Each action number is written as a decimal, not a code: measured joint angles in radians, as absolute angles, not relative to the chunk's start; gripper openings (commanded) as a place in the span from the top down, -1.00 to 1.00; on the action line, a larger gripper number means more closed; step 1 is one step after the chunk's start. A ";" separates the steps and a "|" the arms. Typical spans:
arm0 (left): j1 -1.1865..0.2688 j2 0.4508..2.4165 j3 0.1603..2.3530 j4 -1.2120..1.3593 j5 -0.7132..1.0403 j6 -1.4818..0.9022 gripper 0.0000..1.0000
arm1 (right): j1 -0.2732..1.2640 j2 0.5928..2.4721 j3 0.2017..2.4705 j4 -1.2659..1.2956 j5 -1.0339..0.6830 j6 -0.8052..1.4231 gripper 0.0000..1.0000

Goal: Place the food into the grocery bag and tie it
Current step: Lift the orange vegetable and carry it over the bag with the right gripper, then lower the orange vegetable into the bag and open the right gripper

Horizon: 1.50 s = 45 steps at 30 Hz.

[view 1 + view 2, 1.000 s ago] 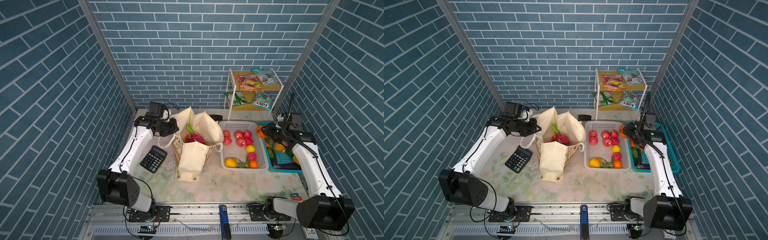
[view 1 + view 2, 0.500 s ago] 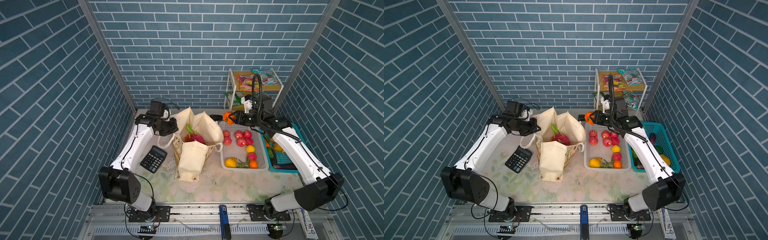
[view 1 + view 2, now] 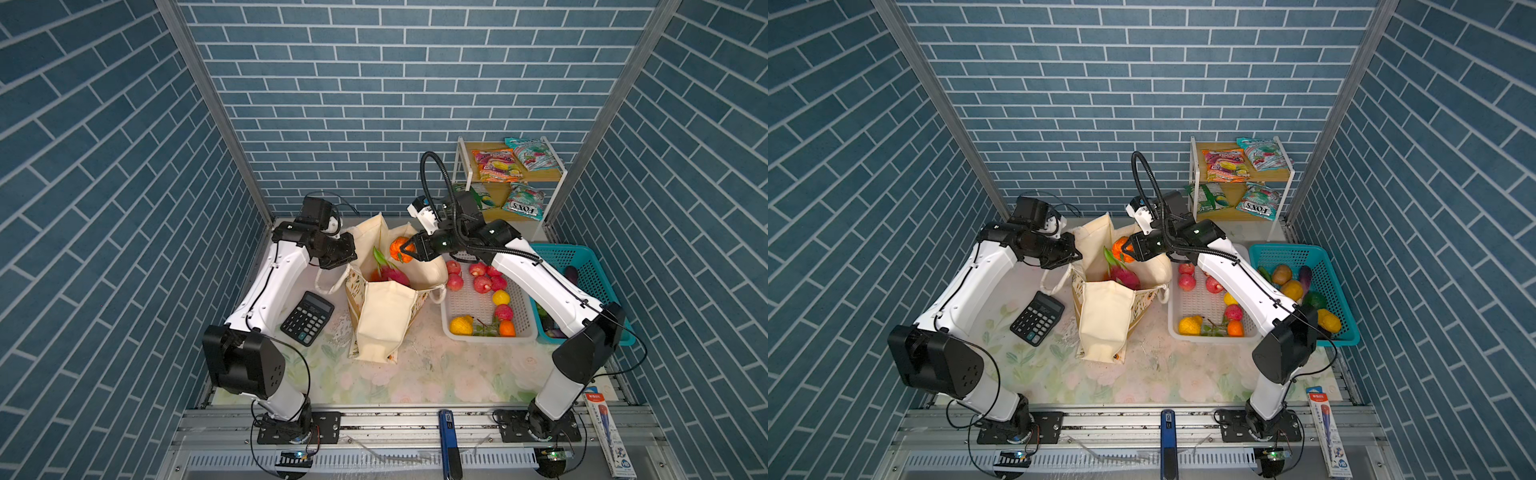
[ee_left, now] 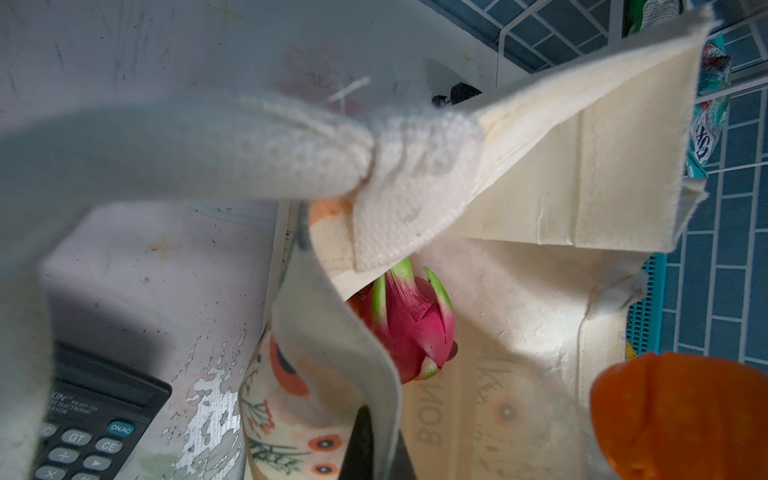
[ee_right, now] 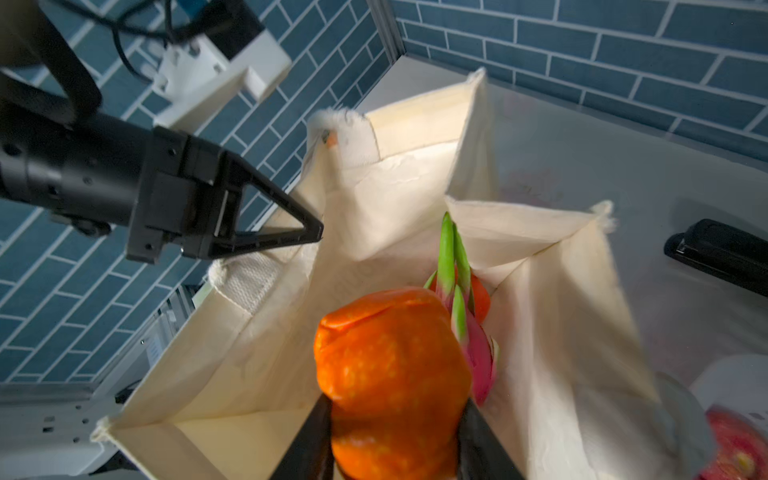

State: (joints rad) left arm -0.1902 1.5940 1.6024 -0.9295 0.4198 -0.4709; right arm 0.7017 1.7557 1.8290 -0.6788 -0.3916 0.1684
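— What colour is the grocery bag?
— Cream, with a floral print along its side. The dragon fruit inside it is magenta with green tips.
— And over its mouth?
— An orange fruit, bright orange. Right of the bag stand a white basket and a teal basket. Left of it lies a black calculator.

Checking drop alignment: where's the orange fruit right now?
In both top views the orange fruit is held in the right gripper over the open grocery bag, just above the dragon fruit inside.
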 measured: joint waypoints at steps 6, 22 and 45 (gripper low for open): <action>-0.190 1.607 1.627 -0.945 0.419 -0.471 1.00 | 0.732 1.847 1.940 -0.788 -0.388 0.045 0.37; -0.190 1.627 1.649 -0.960 0.412 -0.471 1.00 | 0.771 1.944 1.999 -0.933 -0.394 -0.080 0.37; -0.190 1.648 1.658 -0.960 0.401 -0.453 1.00 | 0.790 2.000 1.937 -0.953 -0.498 -0.084 0.35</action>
State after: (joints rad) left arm -0.1902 1.6482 1.6585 -0.9600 0.4011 -0.4530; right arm 0.7902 2.0003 1.9369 -0.9531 -0.4980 -0.0845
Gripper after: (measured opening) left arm 0.055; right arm 0.419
